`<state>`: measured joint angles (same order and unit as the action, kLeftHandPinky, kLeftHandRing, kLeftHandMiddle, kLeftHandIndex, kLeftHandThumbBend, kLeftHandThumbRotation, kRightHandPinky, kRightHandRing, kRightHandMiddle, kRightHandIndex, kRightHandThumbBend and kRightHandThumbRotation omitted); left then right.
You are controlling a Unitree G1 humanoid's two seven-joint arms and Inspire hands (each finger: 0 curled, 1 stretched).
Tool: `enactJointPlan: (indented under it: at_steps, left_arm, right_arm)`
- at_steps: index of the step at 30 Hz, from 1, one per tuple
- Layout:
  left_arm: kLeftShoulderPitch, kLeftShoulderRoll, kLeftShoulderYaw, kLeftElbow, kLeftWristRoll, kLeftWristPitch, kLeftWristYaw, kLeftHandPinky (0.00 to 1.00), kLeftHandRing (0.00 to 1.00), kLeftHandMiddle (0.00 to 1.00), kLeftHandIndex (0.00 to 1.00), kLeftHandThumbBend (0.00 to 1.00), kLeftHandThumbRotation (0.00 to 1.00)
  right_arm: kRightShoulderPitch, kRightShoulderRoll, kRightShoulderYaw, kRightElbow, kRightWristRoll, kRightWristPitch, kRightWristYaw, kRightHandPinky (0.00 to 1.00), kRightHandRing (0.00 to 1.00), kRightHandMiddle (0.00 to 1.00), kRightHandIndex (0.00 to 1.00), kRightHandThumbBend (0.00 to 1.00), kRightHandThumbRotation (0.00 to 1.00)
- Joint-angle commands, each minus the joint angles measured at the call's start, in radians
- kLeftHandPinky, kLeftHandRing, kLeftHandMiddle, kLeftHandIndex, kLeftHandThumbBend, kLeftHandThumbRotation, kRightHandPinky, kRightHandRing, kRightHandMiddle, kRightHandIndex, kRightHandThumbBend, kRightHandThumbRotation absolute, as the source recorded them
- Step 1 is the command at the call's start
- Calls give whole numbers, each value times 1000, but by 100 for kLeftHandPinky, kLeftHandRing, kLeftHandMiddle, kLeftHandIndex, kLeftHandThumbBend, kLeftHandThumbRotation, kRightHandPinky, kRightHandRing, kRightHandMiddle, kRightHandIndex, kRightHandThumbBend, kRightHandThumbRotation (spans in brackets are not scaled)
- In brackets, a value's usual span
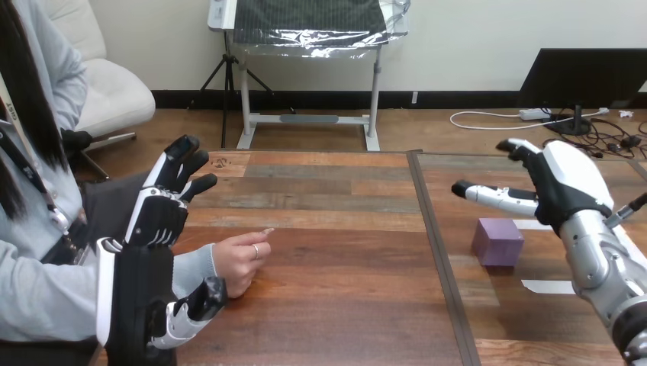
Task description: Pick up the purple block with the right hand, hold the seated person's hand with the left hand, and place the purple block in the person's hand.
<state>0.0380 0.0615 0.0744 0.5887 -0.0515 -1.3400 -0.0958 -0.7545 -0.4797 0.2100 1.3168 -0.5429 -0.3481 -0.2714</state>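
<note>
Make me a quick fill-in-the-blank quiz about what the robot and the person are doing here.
1. The block is ____ in colour.
2. The robot's right hand, open near the block, holds ____.
3. The robot's left hand is raised beside the person's hand, which rests on the ____.
Missing words: purple; nothing; table.

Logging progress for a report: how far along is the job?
Nothing is finished yet. In hand: the right hand hovers open near the purple block on the table; the left hand is open beside the person's hand, not holding it. Left: grasp, hold, handover.
</note>
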Motion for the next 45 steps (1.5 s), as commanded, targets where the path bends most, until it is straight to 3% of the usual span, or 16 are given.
enactJointPlan:
  at_steps: [1,14,35,45]
  left_arm:
    - [-61,-5,18,-14,14,-26,10,79,87,90,88,100,80]
    - [-61,-4,8,-3,-1,-39,11,78,87,89,88,100,80]
    - [-42,2,-4,-14,-24,-40,6,80,87,90,88,100,77]
    - [-37,3,-6,-21,-34,-47,1,80,87,90,88,100,75]
  right_arm:
    - [-109,11,11,1,4,28,14,74,86,87,88,100,77]
    - [-92,30,30,18,-5,93,30,72,85,85,89,100,81]
    - [-57,49,71,36,-22,138,40,76,86,86,88,100,78]
    - [-50,60,80,36,-22,163,50,78,86,87,88,94,76]
